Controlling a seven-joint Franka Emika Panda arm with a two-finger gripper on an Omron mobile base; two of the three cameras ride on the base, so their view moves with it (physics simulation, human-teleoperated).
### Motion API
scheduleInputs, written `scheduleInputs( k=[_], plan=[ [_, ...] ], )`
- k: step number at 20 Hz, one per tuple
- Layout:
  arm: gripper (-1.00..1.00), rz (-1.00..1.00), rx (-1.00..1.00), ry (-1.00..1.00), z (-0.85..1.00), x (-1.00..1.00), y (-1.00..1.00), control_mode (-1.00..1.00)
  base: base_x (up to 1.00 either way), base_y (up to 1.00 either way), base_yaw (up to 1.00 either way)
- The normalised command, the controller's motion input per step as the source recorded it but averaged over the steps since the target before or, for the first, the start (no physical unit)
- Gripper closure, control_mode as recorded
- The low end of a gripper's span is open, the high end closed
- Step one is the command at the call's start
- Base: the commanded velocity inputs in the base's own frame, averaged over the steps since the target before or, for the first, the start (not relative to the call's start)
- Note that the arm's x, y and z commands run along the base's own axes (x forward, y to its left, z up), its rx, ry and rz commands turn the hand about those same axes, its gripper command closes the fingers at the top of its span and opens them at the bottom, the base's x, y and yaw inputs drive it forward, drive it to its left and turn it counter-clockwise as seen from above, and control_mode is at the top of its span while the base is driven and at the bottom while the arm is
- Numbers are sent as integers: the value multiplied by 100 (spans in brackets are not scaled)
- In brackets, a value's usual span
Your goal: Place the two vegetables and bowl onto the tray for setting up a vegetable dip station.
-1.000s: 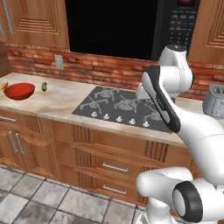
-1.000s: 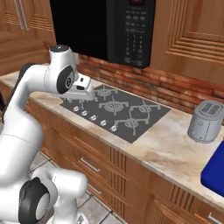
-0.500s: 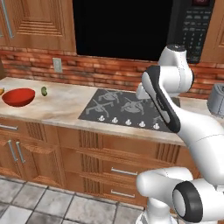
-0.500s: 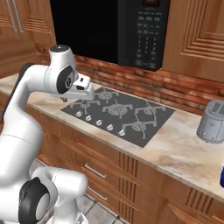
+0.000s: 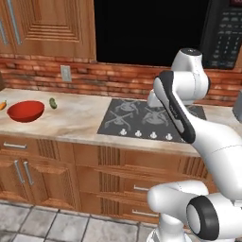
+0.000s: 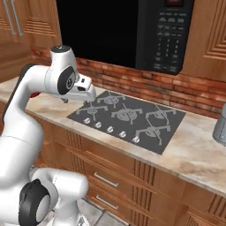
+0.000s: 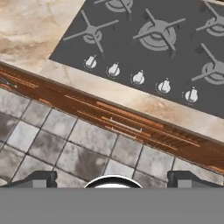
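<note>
Lying well apart from the open pincer: bowl.

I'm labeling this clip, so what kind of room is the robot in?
A home-style kitchen, rendered: a gas stovetop set in a stone counter, a black microwave above it, and wooden cabinets over a brick backsplash.

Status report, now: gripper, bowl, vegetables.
Gripper open, empty, over stovetop edge. Red bowl, cucumber, carrot on counter, far left. Nothing between.

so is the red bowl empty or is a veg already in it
Empty: the red bowl shows a bare inside, with the cucumber and carrot lying beside it on the counter.
</note>
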Motion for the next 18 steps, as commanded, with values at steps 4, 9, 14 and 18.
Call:
scheduleInputs(
  k=[4,9,14,18],
  plan=[
    [-100,0,0,0,0,0,0,100,0,64,-14],
    [-100,0,0,0,0,0,0,100,0,61,-19],
    [-100,0,0,0,0,0,0,100,0,61,-19],
    [-100,0,0,0,0,0,0,100,0,61,-19]
  ],
)
